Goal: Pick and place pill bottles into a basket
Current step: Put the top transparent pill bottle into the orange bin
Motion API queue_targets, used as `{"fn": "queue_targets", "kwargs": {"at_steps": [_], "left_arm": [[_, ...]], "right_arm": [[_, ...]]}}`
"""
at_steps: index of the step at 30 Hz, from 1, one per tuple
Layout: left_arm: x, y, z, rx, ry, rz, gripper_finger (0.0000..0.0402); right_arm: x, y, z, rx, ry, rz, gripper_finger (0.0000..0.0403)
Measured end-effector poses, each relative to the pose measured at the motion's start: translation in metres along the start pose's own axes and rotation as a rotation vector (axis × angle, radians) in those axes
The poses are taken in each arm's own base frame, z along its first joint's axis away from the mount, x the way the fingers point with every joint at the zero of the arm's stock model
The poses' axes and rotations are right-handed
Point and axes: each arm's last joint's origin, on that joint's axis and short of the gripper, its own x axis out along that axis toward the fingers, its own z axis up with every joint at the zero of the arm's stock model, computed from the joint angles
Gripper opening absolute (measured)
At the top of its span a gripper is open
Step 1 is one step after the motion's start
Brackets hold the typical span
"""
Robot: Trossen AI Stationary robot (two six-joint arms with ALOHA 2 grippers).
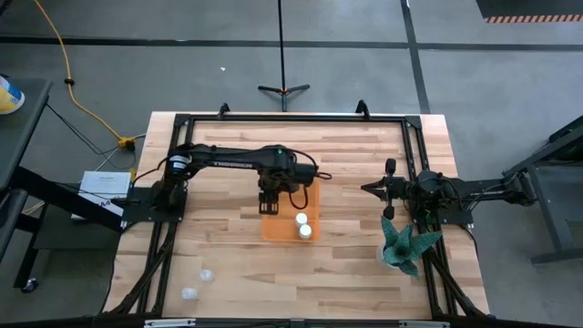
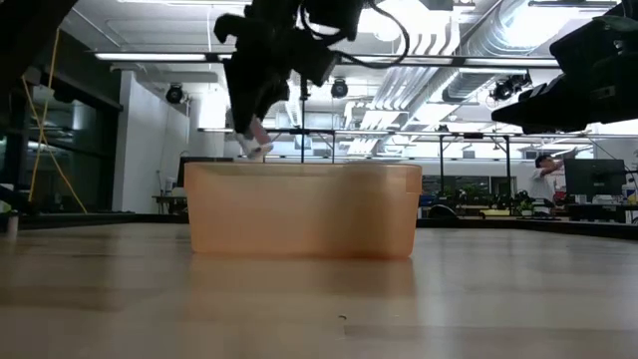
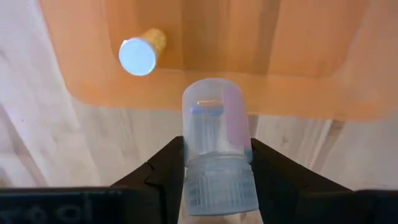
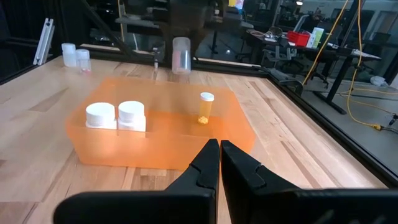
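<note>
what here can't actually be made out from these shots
- High view: the left gripper and arm cover the held pill bottle and the yellowish bottle in the basket.
- High view: two bottles near the table's front left are too small to show detail.
- Low view: the basket's cloudy wall hides everything inside.

Wooden table point(image 1: 228, 273): basket point(image 1: 276, 228), plant point(image 1: 405, 244), two bottles point(image 1: 197, 283).
</note>
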Motion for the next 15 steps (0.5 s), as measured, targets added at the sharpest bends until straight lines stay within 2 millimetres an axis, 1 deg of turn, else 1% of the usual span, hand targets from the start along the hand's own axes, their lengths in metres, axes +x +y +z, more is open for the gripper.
{"fn": "queue_targets", "kwargs": {"at_steps": [3,6,8,11,15], "left_arm": [[0.004,0.000,0.003,-0.007,-0.012,0.007,0.0190],[0.014,-0.006,0.014,0.030,-0.056,-0.009,0.0186],[0.024,-0.010,0.019,0.054,-0.027,-0.013,0.0185],[0.033,-0.013,0.027,0.062,-0.030,-0.012,0.0190],[0.054,-0.016,0.037,0.083,0.021,-0.008,0.0194]], "right_arm": [[0.000,0.000,0.000,-0.004,0.000,0.000,0.0007],[0.000,0.000,0.000,-0.005,0.000,0.000,0.0007],[0.000,0.000,0.000,-0.006,0.001,0.000,0.0007],[0.000,0.000,0.000,-0.007,0.003,0.000,0.0007],[0.001,0.000,-0.001,-0.009,0.011,0.001,0.0007]]}}
